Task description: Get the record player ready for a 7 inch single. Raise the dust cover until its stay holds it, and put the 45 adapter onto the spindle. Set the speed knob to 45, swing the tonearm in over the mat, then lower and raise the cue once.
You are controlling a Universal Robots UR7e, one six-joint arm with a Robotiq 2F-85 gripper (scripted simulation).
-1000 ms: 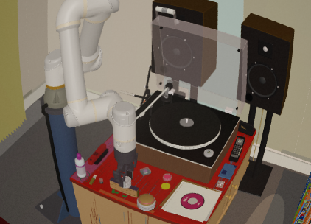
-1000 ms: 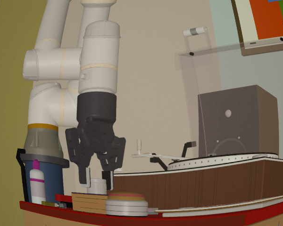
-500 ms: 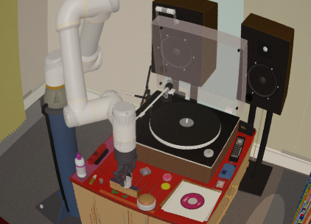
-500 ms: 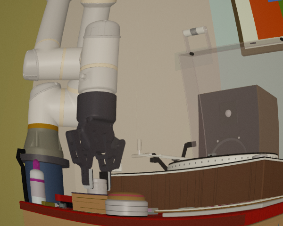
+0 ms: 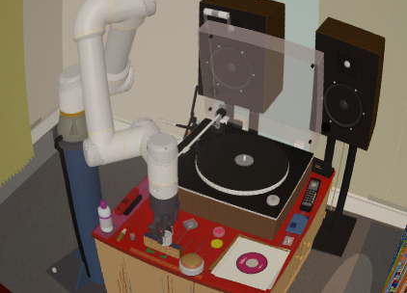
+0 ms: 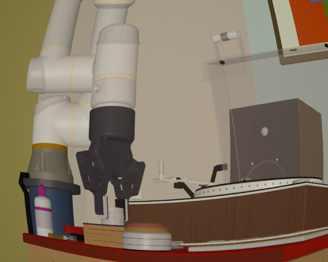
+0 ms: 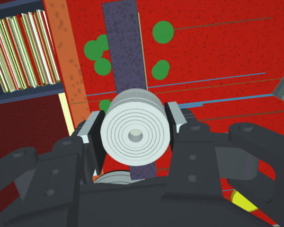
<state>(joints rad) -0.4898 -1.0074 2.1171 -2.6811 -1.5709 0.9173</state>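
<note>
At the front left of the red cabinet top, the pale grey 45 adapter (image 7: 135, 128) (image 6: 113, 216) (image 5: 167, 237), a ribbed cylinder with a centre hole, stands on a small wooden block (image 6: 103, 234) (image 5: 161, 245). Behind it the record player (image 5: 247, 179) sits with its clear dust cover (image 5: 260, 82) raised, its black mat (image 5: 242, 164) bare around the spindle (image 5: 245, 158), its tonearm (image 5: 200, 133) parked off the mat at the left and the speed knob (image 5: 273, 199) at its front right corner. My gripper (image 7: 133, 127) (image 6: 112, 210) (image 5: 164, 232) points down over the block and is closed around the adapter.
Two speakers (image 5: 349, 85) stand behind the player. Near the block are a round tin (image 5: 191, 264), a white bottle (image 5: 105, 217), a sleeved pink-labelled single (image 5: 251, 263), small discs (image 5: 218, 237) and a remote (image 5: 311, 193). The cabinet's front edge runs just beside the block.
</note>
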